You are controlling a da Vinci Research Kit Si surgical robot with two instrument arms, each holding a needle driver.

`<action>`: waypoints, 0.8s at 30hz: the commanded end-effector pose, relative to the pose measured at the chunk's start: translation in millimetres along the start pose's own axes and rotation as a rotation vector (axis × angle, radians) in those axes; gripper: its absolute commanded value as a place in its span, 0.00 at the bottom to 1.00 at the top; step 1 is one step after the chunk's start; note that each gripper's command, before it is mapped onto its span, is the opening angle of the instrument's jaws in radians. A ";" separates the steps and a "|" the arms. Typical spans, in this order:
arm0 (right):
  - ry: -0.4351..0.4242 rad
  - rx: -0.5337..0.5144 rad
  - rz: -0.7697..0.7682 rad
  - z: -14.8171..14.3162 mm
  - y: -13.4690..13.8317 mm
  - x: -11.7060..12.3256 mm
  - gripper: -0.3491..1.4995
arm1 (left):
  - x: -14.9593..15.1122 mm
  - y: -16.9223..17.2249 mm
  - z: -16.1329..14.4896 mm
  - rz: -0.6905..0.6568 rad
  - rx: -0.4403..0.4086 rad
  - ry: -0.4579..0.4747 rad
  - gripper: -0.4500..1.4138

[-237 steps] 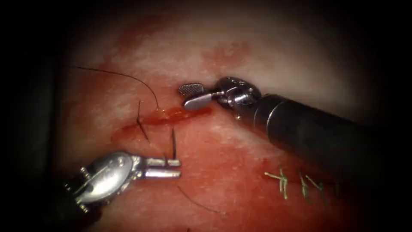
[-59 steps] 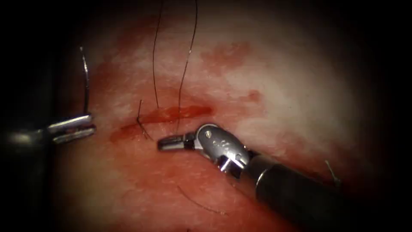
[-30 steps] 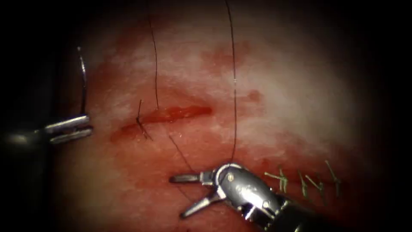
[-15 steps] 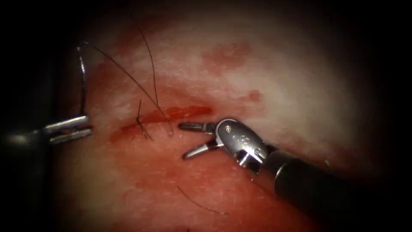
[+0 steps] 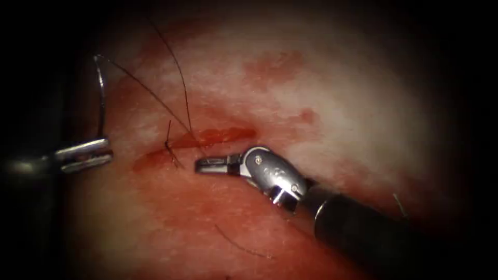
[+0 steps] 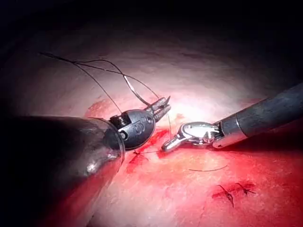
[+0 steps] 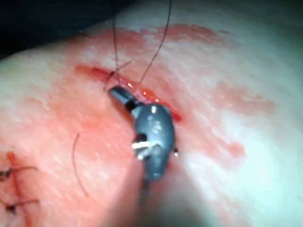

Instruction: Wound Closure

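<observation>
A bench slab of tissue (image 5: 332, 93), wet with red fluid (image 5: 218, 136), lies under our two tools. The cut (image 5: 207, 139) runs roughly left to right, and one knotted stitch (image 5: 170, 148) with short cut ends already crosses its left end.

Our left tool (image 5: 85, 154) sits well out to the left of the cut, jaws clamped on the needle (image 5: 101, 98). It grips near one end of the curve, and the rest of the needle rises from the jaws, long axis close to upright, bowing slightly with its far end uppermost. The needle is clear of the tissue, and we judge it is parked out there to keep the point away from the work.

Thread (image 5: 155, 96) leaves the needle's upper end and slants down toward the cut, while a second strand drops from above to the cut's upper edge. Our right tool (image 5: 212, 165) lies just below the cut, tip pointing left, jaws brought together where the slanting strand meets the tissue. They appear to pinch the thread close to where it leaves the cut, though the grip itself is too fine to confirm.

A loose thread scrap (image 5: 241, 246) lies further below that tool, near nothing else.
</observation>
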 end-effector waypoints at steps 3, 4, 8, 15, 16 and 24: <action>0.001 0.033 0.002 -0.3 -2.3 0.9 0.00 | -0.5 0.0 0.7 0.001 0.000 0.001 0.00; 0.001 0.043 0.001 -0.6 -3.3 1.2 0.00 | -0.5 0.0 0.7 0.001 0.000 0.001 0.00; 0.003 0.078 -0.005 -1.5 -6.8 2.7 0.00 | -0.5 0.0 0.7 0.001 0.000 0.000 0.00; -0.015 0.152 -0.021 -1.5 -12.9 5.4 0.00 | -0.5 0.0 0.6 -0.005 0.000 0.000 0.00; -0.014 0.155 -0.021 -1.5 -13.3 5.7 0.00 | -0.5 0.0 0.6 -0.005 0.000 0.000 0.00; 0.021 0.155 -0.068 -1.9 -13.0 7.0 0.17 | -0.4 -0.1 0.4 -0.005 -0.001 -0.001 0.00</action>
